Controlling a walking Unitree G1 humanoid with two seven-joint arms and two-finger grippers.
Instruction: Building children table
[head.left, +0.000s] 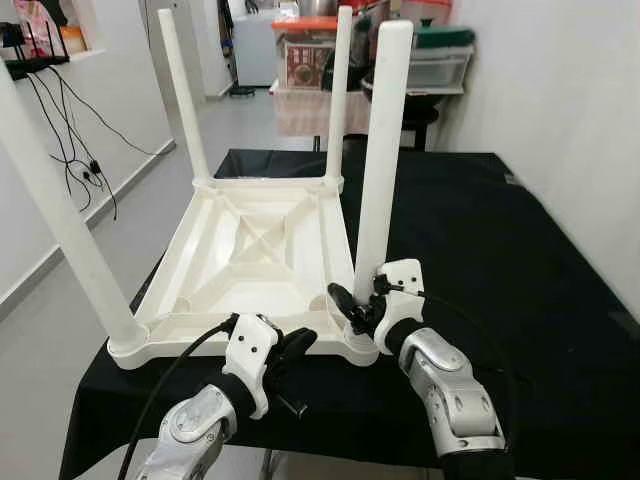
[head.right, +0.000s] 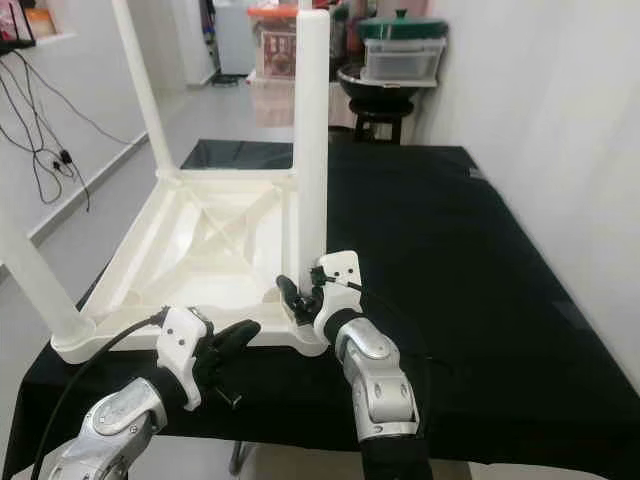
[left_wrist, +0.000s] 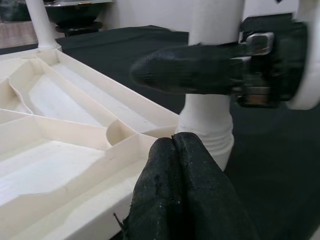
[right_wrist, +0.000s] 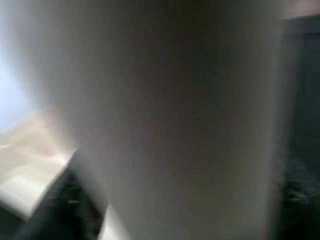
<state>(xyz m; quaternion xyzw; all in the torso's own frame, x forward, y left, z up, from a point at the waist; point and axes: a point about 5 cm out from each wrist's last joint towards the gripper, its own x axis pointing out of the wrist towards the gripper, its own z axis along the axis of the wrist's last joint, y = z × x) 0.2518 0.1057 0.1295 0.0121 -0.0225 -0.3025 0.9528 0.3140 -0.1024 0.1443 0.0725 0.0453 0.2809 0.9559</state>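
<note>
A white plastic children's table (head.left: 255, 250) lies upside down on a black cloth (head.left: 480, 260), its underside ribs facing up, near the cloth's left and front edges. Four white legs point upward from its corners. The right gripper (head.left: 362, 300) is open around the base of the near right leg (head.left: 383, 150), one black finger (left_wrist: 185, 67) across the leg just above its threaded collar at the table's near right corner. The left gripper (head.left: 292, 352) has its fingers pressed together, holding nothing, its tips hovering near the table's front rim just beside that same corner. The leg looks upright and seated in its socket, but how tightly cannot be told. The likely trouble is the leg going in crooked: if the right gripper twists or pushes off-axis, the thread could bind, or the light table could slide toward the cloth's front edge, since the left gripper neither braces nor grips it. The near left leg (head.left: 60, 210) leans outward, which may mean it is loosely fitted.
</note>
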